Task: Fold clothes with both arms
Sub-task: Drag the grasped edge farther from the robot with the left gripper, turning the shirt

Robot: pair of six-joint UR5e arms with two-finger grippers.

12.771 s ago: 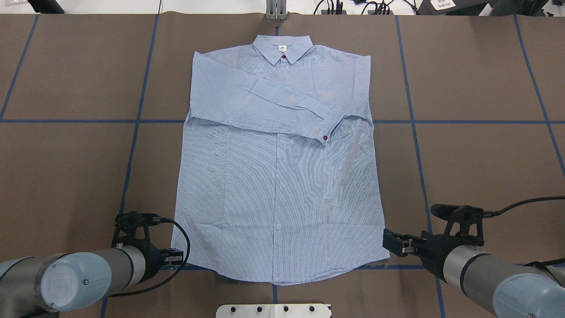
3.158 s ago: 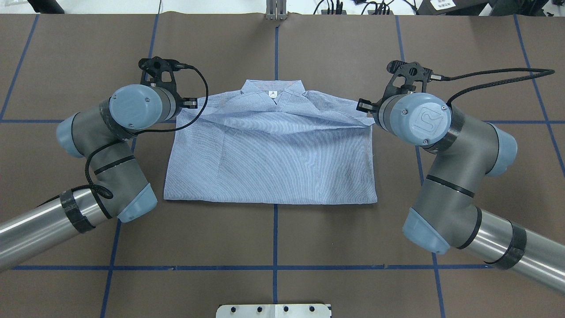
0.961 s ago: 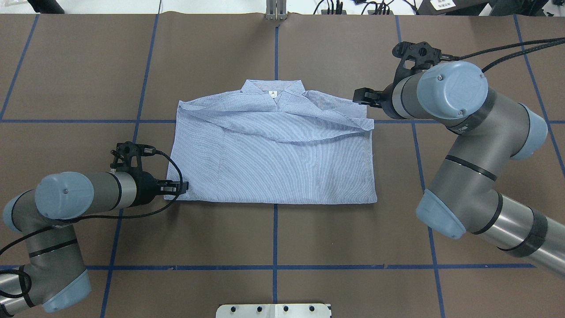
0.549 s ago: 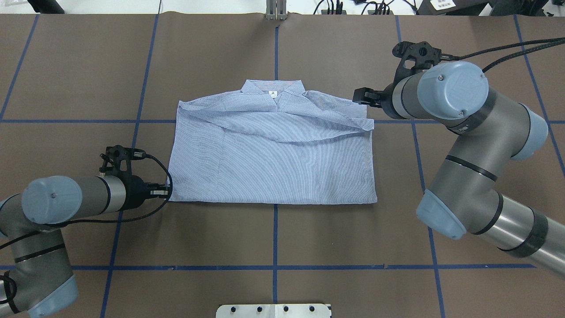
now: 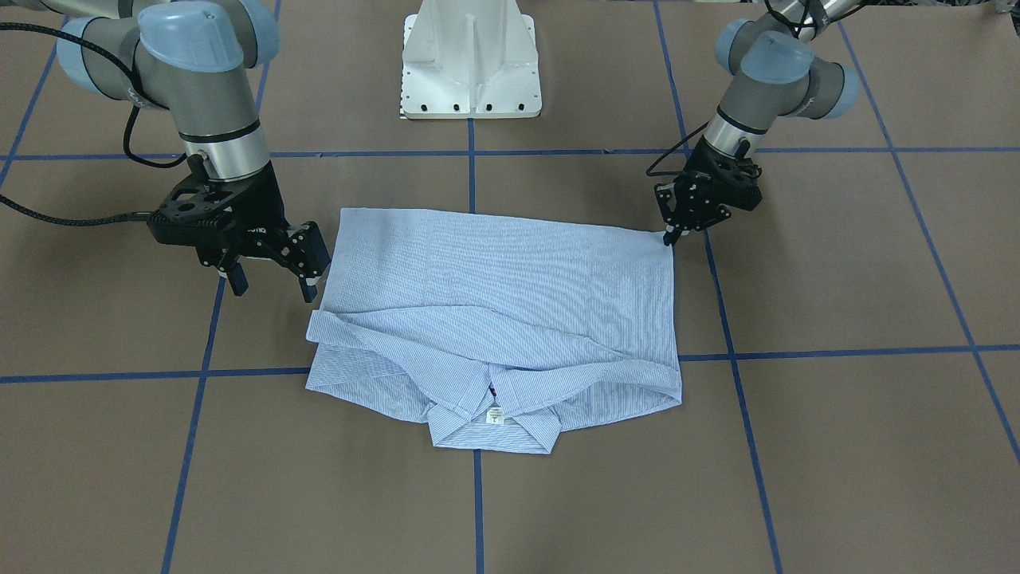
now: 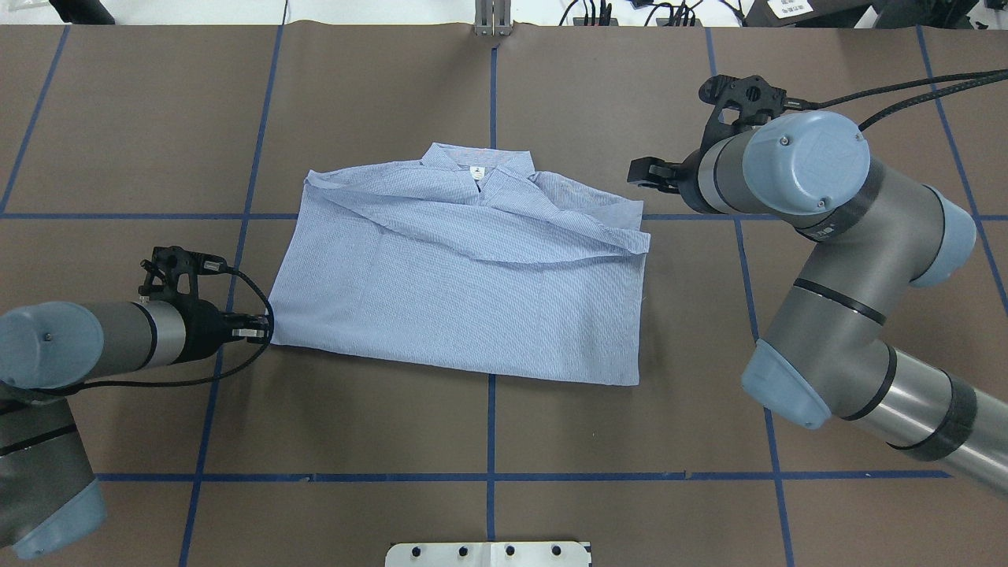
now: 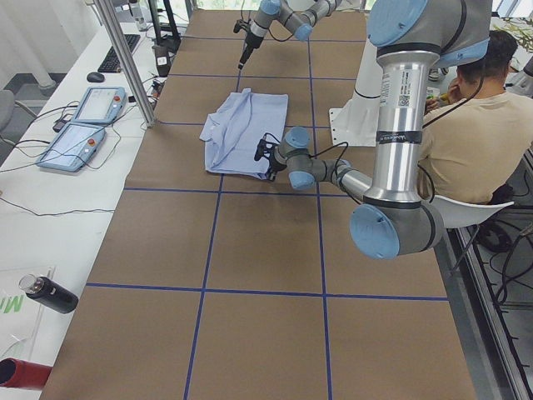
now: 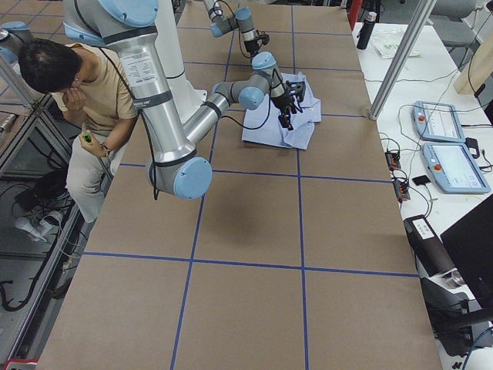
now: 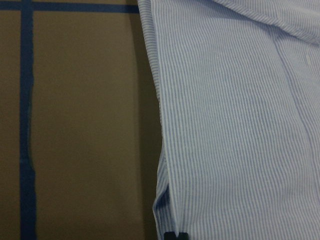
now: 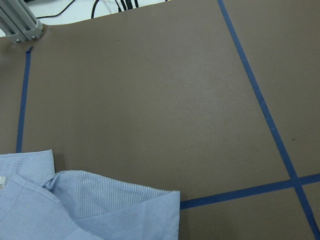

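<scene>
The light blue-and-white striped shirt (image 6: 465, 291) lies folded in half on the brown table, collar and white label (image 6: 476, 171) at the far edge, its body skewed to the left. My left gripper (image 6: 266, 331) is low at the shirt's near-left corner and shut on the fabric; in the front-facing view the left gripper (image 5: 668, 237) pinches that corner. The left wrist view shows the shirt's side edge (image 9: 165, 150) running down to the fingertips (image 9: 175, 234). My right gripper (image 5: 275, 285) hangs open just off the shirt's far-right corner, holding nothing.
Blue tape lines (image 6: 491, 425) grid the table. The white pedestal base (image 5: 470, 56) stands at the robot's edge, an aluminium post (image 6: 492, 20) at the far edge. A seated person (image 7: 475, 125) is beside the table. Two teach pendants (image 7: 83, 125) lie on a side desk.
My left gripper has moved left with the near-left corner, dragging the whole shirt left and skewing it. The right arm has stayed where it was.
</scene>
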